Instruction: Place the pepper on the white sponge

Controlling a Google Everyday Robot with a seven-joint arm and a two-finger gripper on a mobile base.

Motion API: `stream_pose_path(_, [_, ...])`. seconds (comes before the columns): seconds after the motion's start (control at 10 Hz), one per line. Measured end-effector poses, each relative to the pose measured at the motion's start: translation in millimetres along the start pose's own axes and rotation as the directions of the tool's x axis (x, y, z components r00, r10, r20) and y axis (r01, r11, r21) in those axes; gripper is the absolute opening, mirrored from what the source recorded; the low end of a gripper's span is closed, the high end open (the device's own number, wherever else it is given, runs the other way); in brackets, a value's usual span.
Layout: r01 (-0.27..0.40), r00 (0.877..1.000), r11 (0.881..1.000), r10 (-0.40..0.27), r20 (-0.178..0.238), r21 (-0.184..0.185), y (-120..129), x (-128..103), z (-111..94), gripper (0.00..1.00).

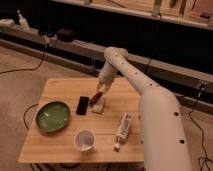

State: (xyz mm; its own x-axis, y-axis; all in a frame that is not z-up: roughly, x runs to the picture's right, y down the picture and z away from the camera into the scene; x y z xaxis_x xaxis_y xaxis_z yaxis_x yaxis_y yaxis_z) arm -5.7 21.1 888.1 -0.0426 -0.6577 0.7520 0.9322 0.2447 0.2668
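One arm [131, 75], white and thick, comes in from the lower right, rises over the table [61, 90] and bends down toward the middle of the wooden top. Its gripper [101, 90] hangs just above and behind the sponge [99, 107], pointing down at it.

The pepper [95, 99], dark red, is slanted. Its upper end runs up into the gripper and its lower end lies over the sponge's left edge. It seems to touch the sponge there, but whether it rests on it or sits just off it cannot be told. The gripper is clamped on the pepper.

The sponge lies flat, pale and cream-toned, near the table's centre.

Just left of the sponge a black slab [82, 105] lies flat, close beside it; whether the two touch is unclear. Farther left of the sponge, and a little nearer the camera, sits a green plate [52, 117], well apart. In front of the sponge and slightly left stands a white cup [84, 140], upright with its mouth up, near the table's front edge. To the front right of the sponge a white bottle lies at a slant, close by the arm's broad lower part.
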Motion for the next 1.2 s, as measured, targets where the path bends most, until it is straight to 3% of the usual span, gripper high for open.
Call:
stream_pose_path(0.2, [0.012, 1.0, 1.0, -0.012, 0.008, -0.015, 7, -7, -2, 0.38])
stream_pose_path(0.6, [0.048, 0.998, 0.994, -0.045, 0.038, -0.099, 25, -27, 5, 0.38])
stream_pose_path(0.7, [0.048, 0.998, 0.994, -0.045, 0.038, -0.099, 25, -27, 5, 0.38])
stream_pose_path(0.8, [0.09, 0.992, 0.99, -0.078, 0.101, -0.112, 16, -46, 30, 0.38])
stream_pose_path(0.9, [0.088, 0.993, 0.99, -0.078, 0.091, -0.107, 14, -42, 32, 0.39])
stream_pose_path(1.0, [0.07, 0.996, 0.992, -0.065, 0.053, -0.101, 14, -30, 30, 0.44])
stream_pose_path(1.2, [0.03, 0.999, 0.996, -0.031, -0.014, -0.087, 13, -7, 24, 0.6])
